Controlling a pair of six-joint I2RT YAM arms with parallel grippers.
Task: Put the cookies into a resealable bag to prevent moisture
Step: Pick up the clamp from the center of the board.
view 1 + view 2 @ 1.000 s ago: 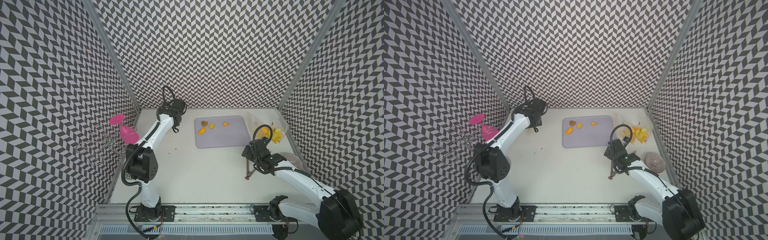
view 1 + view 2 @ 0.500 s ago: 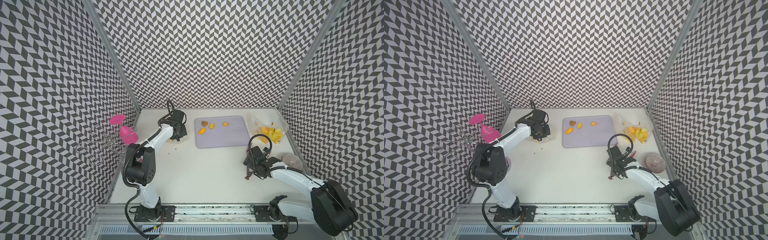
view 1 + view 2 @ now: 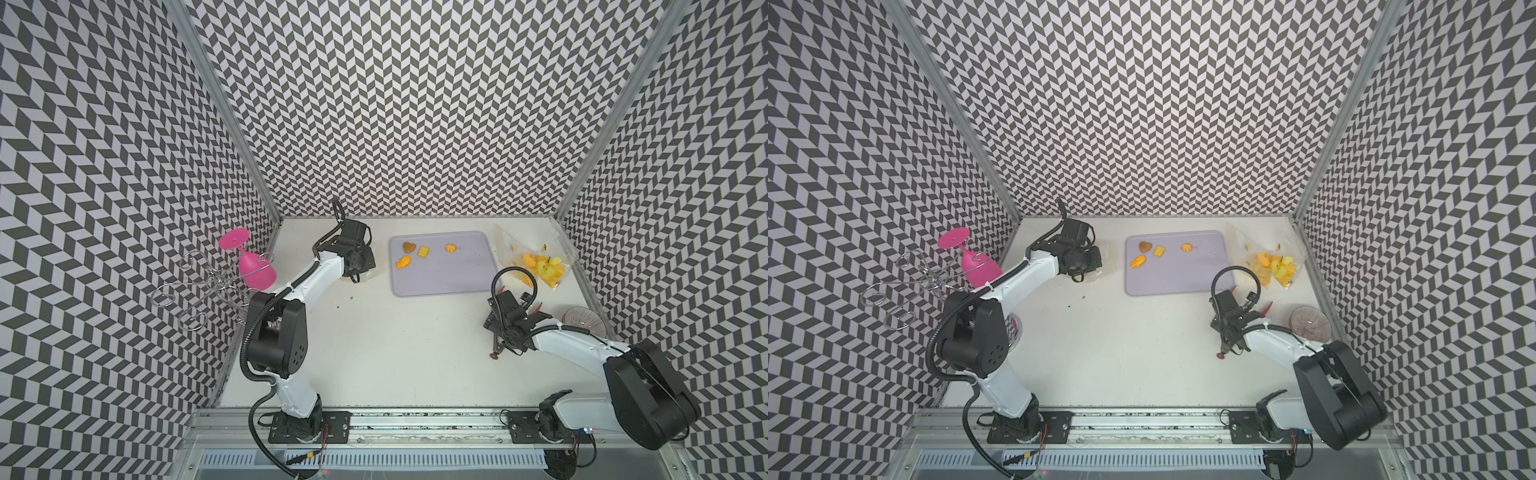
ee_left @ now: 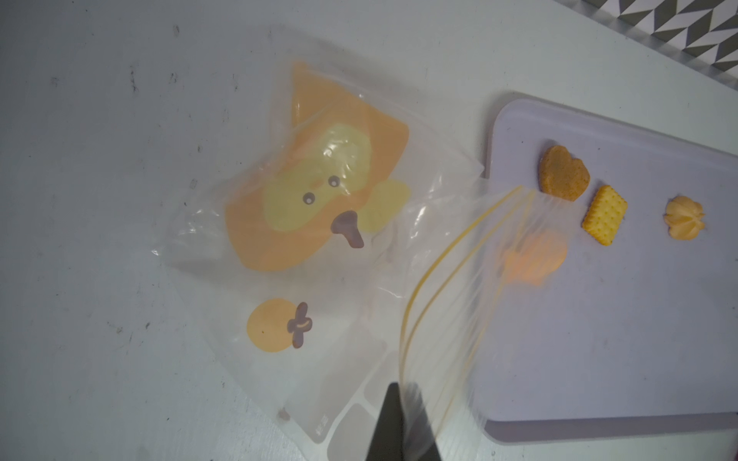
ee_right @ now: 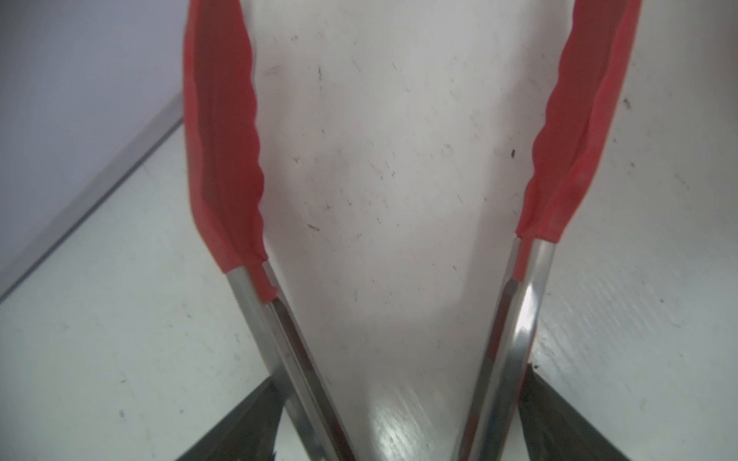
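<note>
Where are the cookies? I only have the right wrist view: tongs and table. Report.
Observer: Four cookies lie on a tray, ahead and left of your tongs.
Operator: Find the bag.
Observer: The left gripper is shut on the bag at its zip edge, just left of the tray.
Operator: Tell me what's by the zip.
Observer: In the left wrist view the zip end overlaps the tray's edge, and the fish cookie shows blurred through the film.
</note>
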